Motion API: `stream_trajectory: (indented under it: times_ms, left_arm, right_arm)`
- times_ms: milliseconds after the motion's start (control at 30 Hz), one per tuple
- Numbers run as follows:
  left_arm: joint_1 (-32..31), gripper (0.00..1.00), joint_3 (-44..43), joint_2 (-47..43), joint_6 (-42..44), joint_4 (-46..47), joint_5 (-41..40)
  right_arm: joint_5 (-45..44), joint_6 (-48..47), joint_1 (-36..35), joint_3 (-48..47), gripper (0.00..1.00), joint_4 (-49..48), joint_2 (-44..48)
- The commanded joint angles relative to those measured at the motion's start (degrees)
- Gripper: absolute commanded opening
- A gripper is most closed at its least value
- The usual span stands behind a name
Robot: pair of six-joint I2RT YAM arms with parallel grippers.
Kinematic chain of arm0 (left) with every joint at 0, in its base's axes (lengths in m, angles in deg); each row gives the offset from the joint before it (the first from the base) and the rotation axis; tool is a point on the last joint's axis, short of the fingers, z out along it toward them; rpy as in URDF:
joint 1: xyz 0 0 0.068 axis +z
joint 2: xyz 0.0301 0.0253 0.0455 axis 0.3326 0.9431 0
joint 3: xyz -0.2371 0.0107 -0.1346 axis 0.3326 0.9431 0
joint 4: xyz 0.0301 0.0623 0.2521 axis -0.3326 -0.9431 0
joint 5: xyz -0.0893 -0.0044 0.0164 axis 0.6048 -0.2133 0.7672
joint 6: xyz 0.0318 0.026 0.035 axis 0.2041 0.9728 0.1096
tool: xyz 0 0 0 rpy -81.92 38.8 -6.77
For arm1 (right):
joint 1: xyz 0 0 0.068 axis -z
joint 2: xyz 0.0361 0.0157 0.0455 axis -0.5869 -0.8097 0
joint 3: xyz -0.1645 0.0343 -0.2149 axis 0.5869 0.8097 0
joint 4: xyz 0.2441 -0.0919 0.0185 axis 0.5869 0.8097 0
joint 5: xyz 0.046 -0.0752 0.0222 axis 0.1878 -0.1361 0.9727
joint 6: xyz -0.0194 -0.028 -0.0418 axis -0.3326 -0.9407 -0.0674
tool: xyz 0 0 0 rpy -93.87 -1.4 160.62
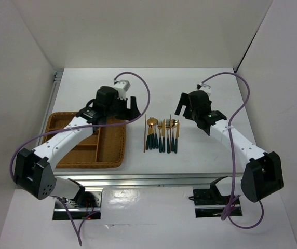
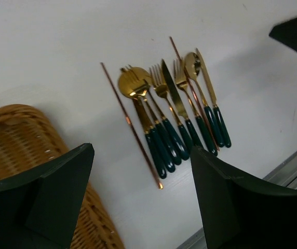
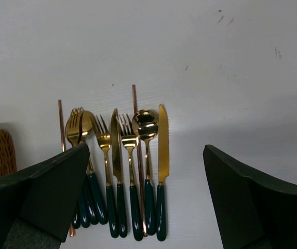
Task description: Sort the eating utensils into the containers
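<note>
Parted left fingers (image 2: 55,199) near utensils (image 2: 172,116) beside wicker tray (image 2: 13,135)

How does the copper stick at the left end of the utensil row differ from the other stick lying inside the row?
The left stick lies alone at the row's outer edge, while the inner stick is packed between a fork and the spoon. The inner stick's far tip pokes further past the gold heads than the left stick's does. Both are thin, copper-coloured and have no green handle.
</note>
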Motion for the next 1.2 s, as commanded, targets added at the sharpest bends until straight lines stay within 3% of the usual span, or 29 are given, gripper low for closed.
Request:
stream_trajectory:
  times_ms: [0, 233, 333, 667, 800, 967, 1167]
  left_arm:
    - [-6.84, 0.89, -1.01, 2.2, -3.19, 1.39, -5.72]
    - [-15.91, 0.78, -2.42, 9.84, -7.33, -0.72, -16.53]
    - [-17.15, 0.67, -2.95, 11.61, -10.57, -1.95, -20.84]
    - [-18.2, 0.62, -4.79, 18.73, -13.39, -3.0, -20.86]
    - [-18.82, 0.6, -6.29, 21.45, -14.0, -3.78, -21.64]
    - [-18.82, 0.49, -8.31, 24.01, -14.62, -5.2, -23.06]
    - [-18.82, 0.47, -8.83, 26.29, -14.62, -5.2, -23.06]
  right_arm:
    - [-0.69, 3.42, 4.14, 1.57, 0.97, 1.29, 0.16]
    - [9.26, 4.03, 12.41, 7.37, 0.91, -1.87, 4.9]
    - [9.88, 3.51, 12.94, 8.78, 0.88, -1.87, 4.91]
    - [13.65, 2.45, 12.94, 10.63, 0.76, -3.19, 3.6]
    - [14.18, 2.45, 12.94, 10.63, 0.76, -3.19, 3.06]
    - [14.19, 2.45, 12.94, 10.63, 0.76, -3.19, 2.54]
    - [14.19, 1.92, 12.94, 10.63, 0.76, -3.19, 2.01]
